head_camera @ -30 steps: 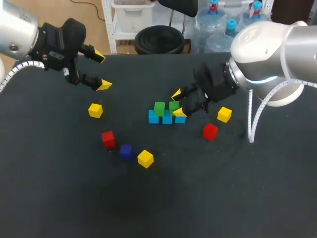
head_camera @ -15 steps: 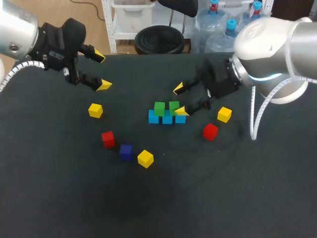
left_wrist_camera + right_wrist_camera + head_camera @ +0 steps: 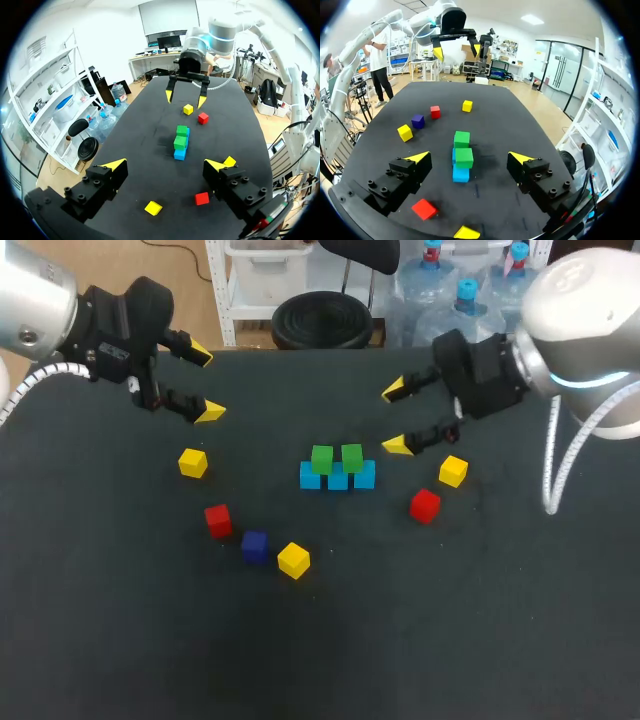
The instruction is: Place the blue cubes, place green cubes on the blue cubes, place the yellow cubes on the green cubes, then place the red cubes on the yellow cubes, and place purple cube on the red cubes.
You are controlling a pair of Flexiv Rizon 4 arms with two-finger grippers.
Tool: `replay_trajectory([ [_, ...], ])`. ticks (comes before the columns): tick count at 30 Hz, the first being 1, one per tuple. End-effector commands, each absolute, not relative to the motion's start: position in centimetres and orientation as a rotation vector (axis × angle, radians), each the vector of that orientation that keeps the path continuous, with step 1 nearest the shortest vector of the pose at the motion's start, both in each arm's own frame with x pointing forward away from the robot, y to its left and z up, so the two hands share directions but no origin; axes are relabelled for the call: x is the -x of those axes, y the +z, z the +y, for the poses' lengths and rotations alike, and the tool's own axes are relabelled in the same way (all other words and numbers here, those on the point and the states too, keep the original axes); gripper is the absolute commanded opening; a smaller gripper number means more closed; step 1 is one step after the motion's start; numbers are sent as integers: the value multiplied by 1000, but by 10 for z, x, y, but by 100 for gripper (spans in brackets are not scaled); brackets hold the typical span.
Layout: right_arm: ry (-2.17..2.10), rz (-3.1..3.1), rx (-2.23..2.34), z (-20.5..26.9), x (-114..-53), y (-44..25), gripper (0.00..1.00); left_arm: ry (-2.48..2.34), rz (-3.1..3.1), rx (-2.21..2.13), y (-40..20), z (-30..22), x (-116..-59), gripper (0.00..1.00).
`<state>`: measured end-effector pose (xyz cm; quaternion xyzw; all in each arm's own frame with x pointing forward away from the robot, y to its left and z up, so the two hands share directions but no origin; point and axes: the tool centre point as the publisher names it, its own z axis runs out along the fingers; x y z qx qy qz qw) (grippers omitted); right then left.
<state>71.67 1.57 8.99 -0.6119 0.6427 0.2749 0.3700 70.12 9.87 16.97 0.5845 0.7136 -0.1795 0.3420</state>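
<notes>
Three blue cubes (image 3: 338, 478) lie in a row at the table's middle, with two green cubes (image 3: 322, 459) (image 3: 352, 456) on top of them. My right gripper (image 3: 395, 418) hangs open just right of this stack, clear of it. In the right wrist view the green cubes (image 3: 464, 157) sit ahead of the open fingers (image 3: 469, 158). My left gripper (image 3: 205, 383) is open and empty at the far left, above a yellow cube (image 3: 193, 462). More yellow cubes (image 3: 293, 560) (image 3: 453, 471), red cubes (image 3: 217, 520) (image 3: 424, 505) and a purple cube (image 3: 254, 545) lie loose.
The loose cubes form two groups: one left and in front of the stack, one to its right under my right arm. From the left wrist view the stack (image 3: 180, 142) lies ahead of my left gripper (image 3: 165, 165), with my right gripper (image 3: 185, 97) beyond it.
My right gripper opened wider, let go of the second green cube on the blue row and drew back up and to the right. The left arm stayed still.
</notes>
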Motion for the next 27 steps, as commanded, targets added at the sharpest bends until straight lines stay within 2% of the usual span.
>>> replay_trajectory([
  [1,659,1662,1539,-12,-696,112,100,-469,1847,-1519,169,100,-701,100],
  [12,644,1663,1490,-54,-668,131,100,-469,1847,-1519,169,100,-701,100],
  [27,631,1679,1478,-78,-638,136,100,-469,1847,-1519,169,100,-701,100],
])
